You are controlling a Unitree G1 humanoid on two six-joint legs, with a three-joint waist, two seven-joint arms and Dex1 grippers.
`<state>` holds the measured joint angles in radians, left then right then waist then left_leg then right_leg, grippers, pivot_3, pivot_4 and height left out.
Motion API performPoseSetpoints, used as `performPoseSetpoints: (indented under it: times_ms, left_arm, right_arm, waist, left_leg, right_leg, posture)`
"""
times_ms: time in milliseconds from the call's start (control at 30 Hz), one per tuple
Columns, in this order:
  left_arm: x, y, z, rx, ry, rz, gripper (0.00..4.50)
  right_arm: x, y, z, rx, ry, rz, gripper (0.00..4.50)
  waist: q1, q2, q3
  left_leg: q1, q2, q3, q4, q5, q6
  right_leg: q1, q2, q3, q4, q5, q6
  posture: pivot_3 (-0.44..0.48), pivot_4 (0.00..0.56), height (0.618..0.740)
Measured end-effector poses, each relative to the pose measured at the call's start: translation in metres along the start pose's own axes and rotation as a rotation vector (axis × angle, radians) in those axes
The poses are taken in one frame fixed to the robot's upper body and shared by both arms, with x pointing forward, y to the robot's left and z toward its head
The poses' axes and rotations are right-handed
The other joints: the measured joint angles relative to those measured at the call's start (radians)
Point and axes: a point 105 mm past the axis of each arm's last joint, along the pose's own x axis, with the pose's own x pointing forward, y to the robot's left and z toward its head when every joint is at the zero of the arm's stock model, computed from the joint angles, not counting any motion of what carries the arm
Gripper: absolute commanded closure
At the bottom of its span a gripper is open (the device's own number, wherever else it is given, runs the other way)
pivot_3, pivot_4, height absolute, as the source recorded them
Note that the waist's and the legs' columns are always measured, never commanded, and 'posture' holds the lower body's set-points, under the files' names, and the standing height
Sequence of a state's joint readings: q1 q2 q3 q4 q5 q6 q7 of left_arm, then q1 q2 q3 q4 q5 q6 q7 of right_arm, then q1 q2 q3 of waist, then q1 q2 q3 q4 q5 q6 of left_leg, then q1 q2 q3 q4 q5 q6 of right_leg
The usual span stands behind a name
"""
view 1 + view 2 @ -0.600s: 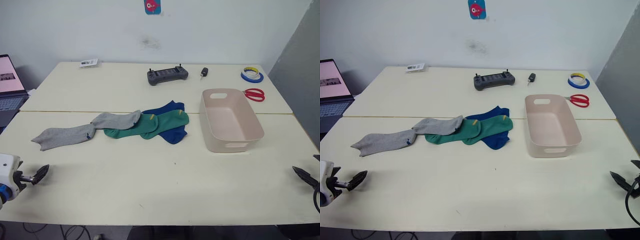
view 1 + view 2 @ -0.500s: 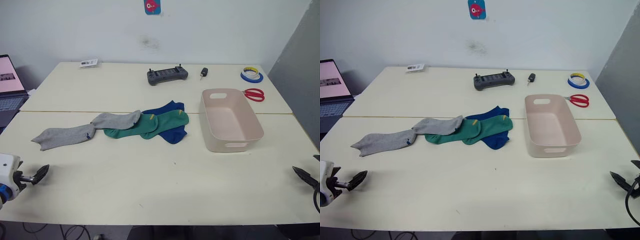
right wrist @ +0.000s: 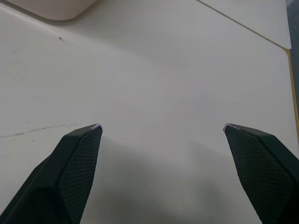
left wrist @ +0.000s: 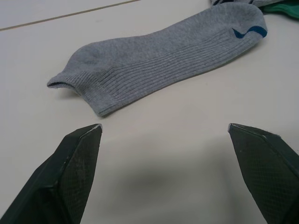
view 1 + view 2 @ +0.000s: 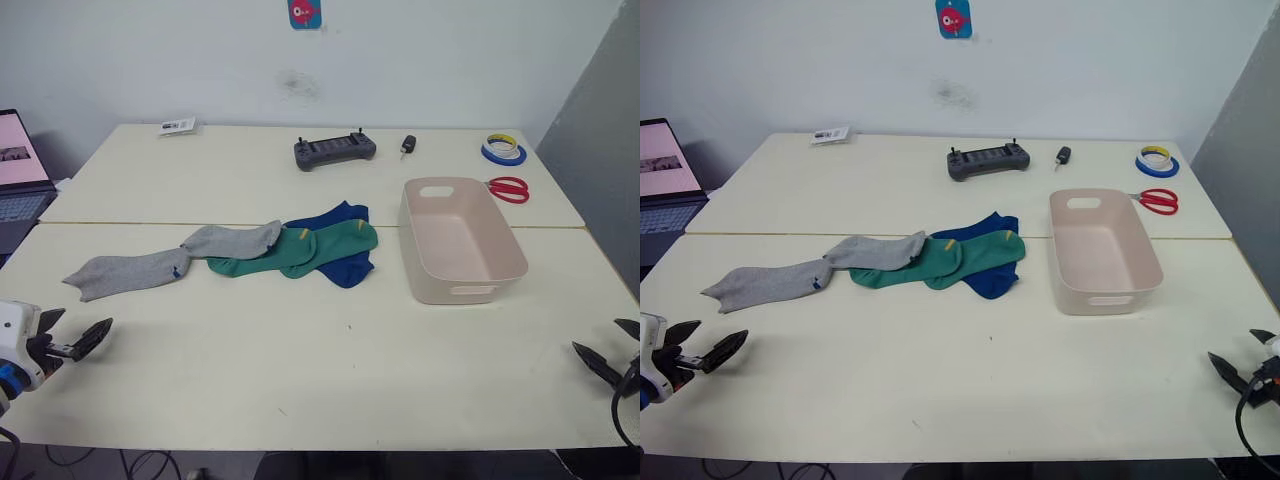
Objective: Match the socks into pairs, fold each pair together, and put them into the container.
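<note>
Both grippers have edged inward over the counter: the left gripper now spread open just short of the nearest grey sock, the right gripper open too. The socks lie unmoved in a left-to-right row; the container beside them runs lengthwise away from the robot.

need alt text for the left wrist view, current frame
A heather grey sock lies flat on the cream table, its open cuff nearest the open left gripper, whose two black fingers stand wide apart just short of it. A blue mark shows at the sock's far end, beside a green sock.
</note>
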<state>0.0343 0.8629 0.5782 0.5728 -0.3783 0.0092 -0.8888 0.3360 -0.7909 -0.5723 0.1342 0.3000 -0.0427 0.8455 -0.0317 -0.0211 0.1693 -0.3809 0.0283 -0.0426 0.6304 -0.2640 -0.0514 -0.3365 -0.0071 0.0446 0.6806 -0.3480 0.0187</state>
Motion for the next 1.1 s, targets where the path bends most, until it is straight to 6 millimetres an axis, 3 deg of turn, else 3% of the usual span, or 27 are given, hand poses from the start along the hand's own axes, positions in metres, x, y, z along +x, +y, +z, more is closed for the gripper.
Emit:
performPoseSetpoints:
  times_ms: [367,533,700,867,1100]
  left_arm:
    - [0.001,-0.003,0.002,0.0,-0.004,-0.028,0.0]
    - [0.002,-0.004,0.001,-0.009,-0.001,-0.031,0.0]
    - [0.005,-0.011,0.001,-0.022,-0.004,-0.054,0.0]
    - [0.0,-0.017,-0.004,-0.026,0.017,-0.065,0.0]
    - [-0.006,-0.024,0.0,-0.027,0.008,-0.08,0.0]
  right_arm:
    - [-0.006,0.016,-0.003,-0.01,0.006,0.048,0.03]
    - [-0.011,0.059,0.004,-0.089,0.048,0.289,0.03]
    - [0.009,0.111,0.056,-0.121,-0.078,0.533,0.03]
    - [0.013,0.162,0.095,-0.135,-0.181,0.749,0.03]
    - [0.028,0.193,0.158,-0.137,-0.411,0.852,0.03]
  waist:
    - [0.0,0.0,0.0]
    - [0.0,0.0,0.0]
    - [-0.007,-0.001,-0.001]
    - [0.002,-0.003,-0.002]
    - [0.002,-0.006,-0.002]
  left_leg:
    - [0.0,0.0,0.0,0.0,0.0,0.0]
    - [0.0,0.0,-0.001,0.0,0.0,0.0]
    - [0.001,0.001,-0.001,0.001,0.0,-0.001]
    - [-0.001,0.001,-0.004,0.001,0.0,-0.001]
    - [-0.001,0.001,-0.005,0.001,0.001,-0.001]
  right_leg:
    - [0.0,0.0,0.0,0.0,0.0,0.0]
    - [0.0,0.0,-0.001,0.0,0.0,0.0]
    - [0.0,0.0,-0.001,0.001,0.0,0.0]
    - [0.0,0.0,-0.002,0.0,0.0,0.0]
    - [0.0,0.0,-0.004,0.001,0.0,0.0]
  posture:
    - [0.0,0.15,0.74]
    - [0.0,0.15,0.74]
    - [0.0,0.15,0.74]
    - [0.0,0.15,0.74]
    - [0.0,0.15,0.74]
